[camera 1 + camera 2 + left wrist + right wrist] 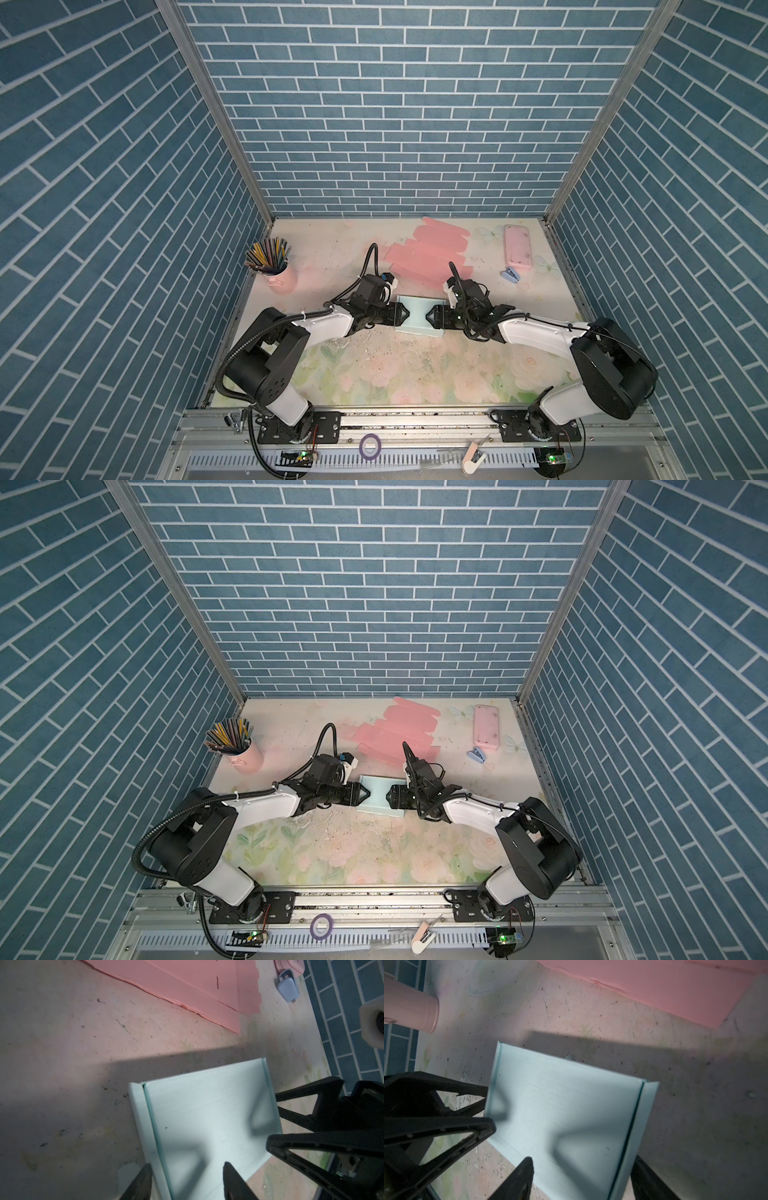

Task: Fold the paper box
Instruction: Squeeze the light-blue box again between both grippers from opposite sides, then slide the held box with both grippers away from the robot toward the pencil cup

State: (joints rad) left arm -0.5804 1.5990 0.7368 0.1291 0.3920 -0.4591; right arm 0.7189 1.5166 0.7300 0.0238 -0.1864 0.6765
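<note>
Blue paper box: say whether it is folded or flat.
Partly folded. The paper box has two side edges creased upward, while its base is raised off the table.

Bench [374,374]: floral-print top, scuffed, with flaked patches around the middle. Pale blue paper box [417,318] sits at centre in both top views, base raised off the bench, narrow lips folded up along two opposite edges. Flat pink sheets [432,253] are stacked behind it toward the back edge, near but apart. Pink pencil cup [282,278] is upright by the left edge. Pink case [518,248] lies flat near the back right corner. Small blue object [510,275], looks like a mini stapler, is just in front of the case.
</note>
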